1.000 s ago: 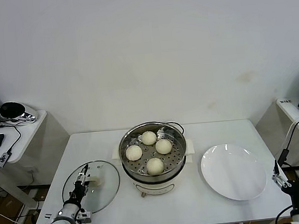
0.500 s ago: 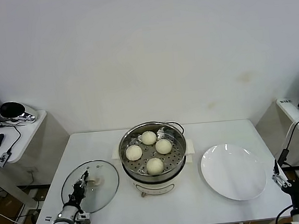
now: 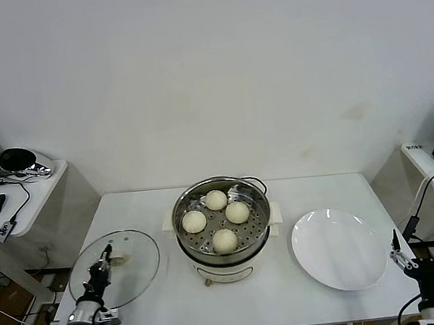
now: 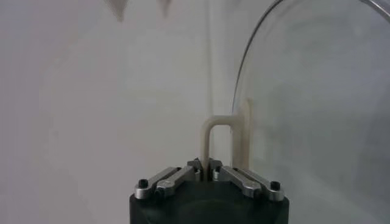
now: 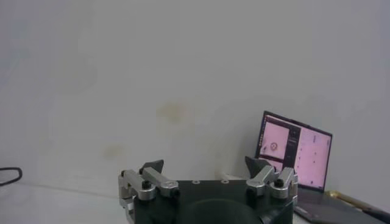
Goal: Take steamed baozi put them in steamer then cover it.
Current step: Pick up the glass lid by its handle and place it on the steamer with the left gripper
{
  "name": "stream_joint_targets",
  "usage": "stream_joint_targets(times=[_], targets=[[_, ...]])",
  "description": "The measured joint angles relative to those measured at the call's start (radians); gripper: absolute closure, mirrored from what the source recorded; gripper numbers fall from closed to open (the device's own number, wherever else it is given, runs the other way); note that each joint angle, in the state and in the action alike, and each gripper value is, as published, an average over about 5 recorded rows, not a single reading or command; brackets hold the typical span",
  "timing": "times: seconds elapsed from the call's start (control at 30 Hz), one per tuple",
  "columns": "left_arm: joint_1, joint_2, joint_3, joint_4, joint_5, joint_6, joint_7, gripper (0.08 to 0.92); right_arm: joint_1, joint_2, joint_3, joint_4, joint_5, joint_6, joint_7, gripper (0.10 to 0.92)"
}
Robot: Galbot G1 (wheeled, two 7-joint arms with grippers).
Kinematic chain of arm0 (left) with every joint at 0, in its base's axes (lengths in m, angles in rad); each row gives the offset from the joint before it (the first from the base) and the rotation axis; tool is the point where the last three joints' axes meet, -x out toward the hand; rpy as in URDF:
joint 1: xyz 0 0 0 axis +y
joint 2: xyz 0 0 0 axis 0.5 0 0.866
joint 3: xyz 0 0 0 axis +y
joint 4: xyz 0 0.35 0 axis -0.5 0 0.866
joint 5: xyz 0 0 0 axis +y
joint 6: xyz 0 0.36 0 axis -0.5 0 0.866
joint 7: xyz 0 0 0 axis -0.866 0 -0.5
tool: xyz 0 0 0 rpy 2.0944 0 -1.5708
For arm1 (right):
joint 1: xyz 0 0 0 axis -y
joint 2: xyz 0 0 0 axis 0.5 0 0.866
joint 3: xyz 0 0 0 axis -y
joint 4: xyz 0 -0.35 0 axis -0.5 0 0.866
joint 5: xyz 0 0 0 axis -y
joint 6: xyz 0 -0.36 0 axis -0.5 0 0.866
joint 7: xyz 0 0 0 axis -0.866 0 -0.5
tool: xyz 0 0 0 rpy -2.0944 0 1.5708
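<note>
The steamer [image 3: 225, 254] stands mid-table with its steel pot uncovered. Several cream-white baozi [image 3: 224, 240] lie on the perforated tray inside. The cover [image 3: 132, 276], a clear glass lid, is at the table's left end, partly over the edge. My left gripper [image 3: 102, 265] is shut on its cream handle [image 3: 113, 256]. In the left wrist view the jaws [image 4: 204, 165] pinch one leg of the handle [image 4: 208, 137], and the glass [image 4: 317, 109] spreads broad and clear beside it. My right gripper [image 3: 423, 260] hangs open and empty past the table's right front corner [image 5: 204, 167].
An empty white plate [image 3: 339, 249] lies right of the steamer. A side table [image 3: 22, 196] with a mouse and cables stands at far left. A laptop [image 5: 295, 149] sits on a stand at far right.
My left gripper closed on the cover's handle after the cover shifted slightly left. The right arm barely moved at the right corner.
</note>
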Motion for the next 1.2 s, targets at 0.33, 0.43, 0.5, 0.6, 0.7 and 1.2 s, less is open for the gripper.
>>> stream_joint_targets(times=[0.33, 0.43, 0.5, 0.6, 0.7, 1.2], targets=[[0.079, 0.049, -0.086, -0.245, -0.063, 0.155, 0.09, 0.862, -0.002, 0.002, -0.031, -0.001, -0.017, 0.005, -0.001, 0.203], [0.08, 0.071, -0.089, -0.312, -0.089, 0.201, 0.12, 0.862, -0.002, 0.005, -0.043, -0.002, -0.024, 0.008, -0.001, 0.203], [0.075, 0.089, -0.082, -0.354, -0.108, 0.232, 0.139, 0.862, -0.001, 0.008, -0.051, -0.004, -0.03, 0.01, 0.0, 0.203], [0.058, 0.119, -0.05, -0.406, -0.131, 0.278, 0.161, 0.862, 0.002, 0.014, -0.064, -0.006, -0.041, 0.012, 0.002, 0.203], [0.024, 0.145, 0.012, -0.441, -0.141, 0.326, 0.18, 0.862, 0.006, 0.022, -0.077, -0.008, -0.056, 0.014, 0.007, 0.203], [-0.329, 0.099, 0.461, -0.436, -0.034, 0.544, 0.321, 0.862, 0.037, 0.066, -0.12, -0.032, -0.173, 0.021, 0.044, 0.203]])
